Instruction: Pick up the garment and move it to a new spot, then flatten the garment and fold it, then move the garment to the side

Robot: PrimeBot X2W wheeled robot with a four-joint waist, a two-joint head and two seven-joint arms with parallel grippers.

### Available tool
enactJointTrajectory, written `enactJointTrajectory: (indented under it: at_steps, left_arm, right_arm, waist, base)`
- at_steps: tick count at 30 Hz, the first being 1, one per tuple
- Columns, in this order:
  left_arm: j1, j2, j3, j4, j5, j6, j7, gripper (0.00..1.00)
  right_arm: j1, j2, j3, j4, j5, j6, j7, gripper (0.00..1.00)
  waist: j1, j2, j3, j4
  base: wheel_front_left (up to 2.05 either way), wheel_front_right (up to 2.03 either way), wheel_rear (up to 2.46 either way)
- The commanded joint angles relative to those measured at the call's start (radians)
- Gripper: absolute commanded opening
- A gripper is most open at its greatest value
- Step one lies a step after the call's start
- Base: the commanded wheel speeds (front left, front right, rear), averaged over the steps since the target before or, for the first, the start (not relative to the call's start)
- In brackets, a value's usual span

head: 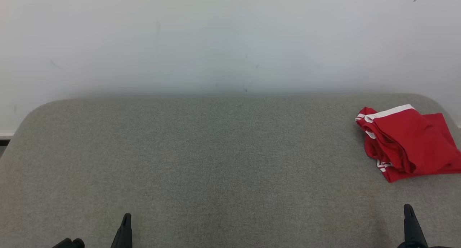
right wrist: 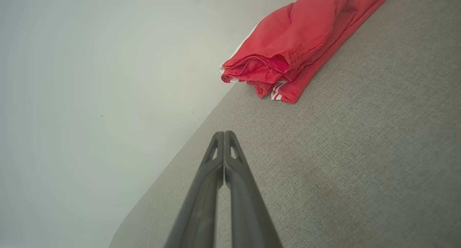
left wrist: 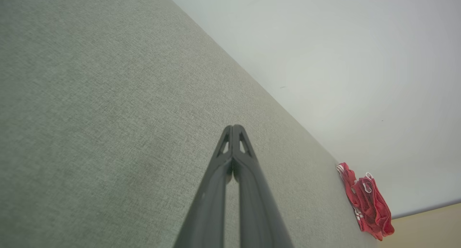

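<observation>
The red garment sits bunched at the grey worktop's far right corner, close to the right edge. The left gripper and right gripper hover clenched and empty near the front edge. A clumsy reach could shove the cloth off.

grey fabric surface: rounded far corners | white wall: just behind it

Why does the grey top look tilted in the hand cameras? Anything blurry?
Head view: soft even light, faint shadow beside the folded red garment with white stripes on the grey fabric surface. Left wrist view: tilted camera, so the surface edge slants. Right wrist view: same slant; nothing clearly blurred.
</observation>
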Motion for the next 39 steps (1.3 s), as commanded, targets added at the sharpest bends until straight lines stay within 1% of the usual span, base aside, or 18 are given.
enactJointTrajectory:
  at_steps: [1,22,39]
  left_arm:
    - [-0.030,-0.005,0.014,-0.006,-0.038,-0.012,0.007,0.00]
    - [-0.052,-0.053,0.055,0.005,-0.240,-0.071,0.048,0.00]
    - [-0.066,-0.086,0.082,0.012,-0.378,-0.113,0.075,0.00]
  right_arm:
    - [-0.017,-0.005,-0.007,-0.014,0.040,0.001,0.011,0.00]
    - [-0.029,-0.006,-0.031,-0.029,0.289,0.001,0.086,0.00]
    - [-0.034,-0.007,-0.048,-0.037,0.456,0.001,0.138,0.00]
  waist:
    - [-0.0001,-0.0001,0.001,0.000]
    - [-0.0001,-0.0001,0.017,-0.004]
    - [-0.0001,-0.0001,0.030,-0.008]
  base:
    - [0.00,0.00,0.00]
    - [0.00,0.00,0.00]
    - [0.00,0.00,0.00]
